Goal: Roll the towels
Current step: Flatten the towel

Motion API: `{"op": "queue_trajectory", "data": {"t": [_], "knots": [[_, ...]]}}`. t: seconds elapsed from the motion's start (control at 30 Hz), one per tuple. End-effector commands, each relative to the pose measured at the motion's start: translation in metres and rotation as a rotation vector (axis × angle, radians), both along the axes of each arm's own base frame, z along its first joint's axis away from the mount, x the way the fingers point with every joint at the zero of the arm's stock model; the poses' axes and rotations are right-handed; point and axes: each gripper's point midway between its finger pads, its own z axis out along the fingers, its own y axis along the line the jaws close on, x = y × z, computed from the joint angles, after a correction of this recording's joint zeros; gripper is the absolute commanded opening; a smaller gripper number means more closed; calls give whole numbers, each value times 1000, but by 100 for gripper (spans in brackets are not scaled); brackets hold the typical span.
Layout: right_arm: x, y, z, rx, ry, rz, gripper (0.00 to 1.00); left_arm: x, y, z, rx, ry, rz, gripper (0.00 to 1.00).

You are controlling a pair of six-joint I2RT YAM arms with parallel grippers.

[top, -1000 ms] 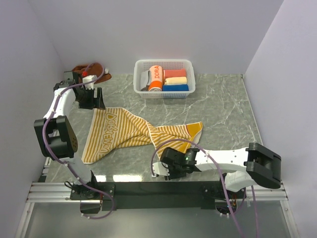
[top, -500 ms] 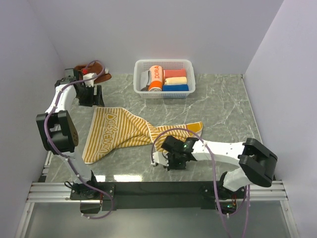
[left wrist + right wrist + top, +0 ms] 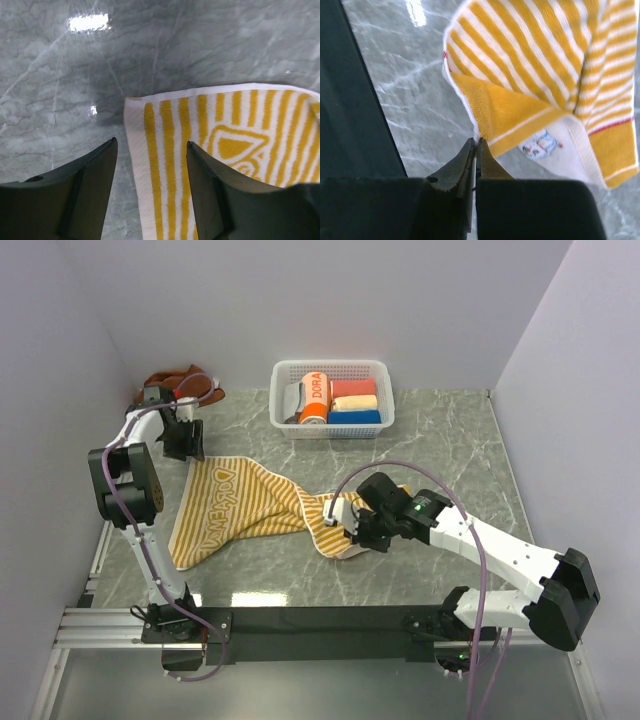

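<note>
Right claw (image 3: 476, 144) now farther over grey marble table (image 3: 450, 445), pinched shut on near edge of cream-yellow orange-striped cloth towel (image 3: 230, 505), that end folded back mid-table, left claw (image 3: 151, 146) fingers apart above towel's far corner

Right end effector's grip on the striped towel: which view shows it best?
Right wrist view: the right end effector is closed on the white edge of the striped towel. Top external shows the arm over the bunched cloth, with the pinch hidden. Left wrist shows only the towel's far corner.
</note>
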Motion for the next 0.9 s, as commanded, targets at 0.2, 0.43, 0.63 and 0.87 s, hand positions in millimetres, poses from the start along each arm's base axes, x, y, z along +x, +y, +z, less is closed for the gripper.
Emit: {"op": "queue_trajectory", "data": {"t": [0.2,0.43,0.63,0.87], "knots": [[19,-20,28,65,12,-139,0,11,4,-20,79,-20,28,66],[31,-31,34,88,13,-207,0,23,-11,-30,99,-21,-2,62],[48,-40,45,119,-7,-290,0,19,-20,-39,86,3,-5,35],[82,-75,81,179,-75,-473,0,27,-21,40,47,-155,12,0]]}}
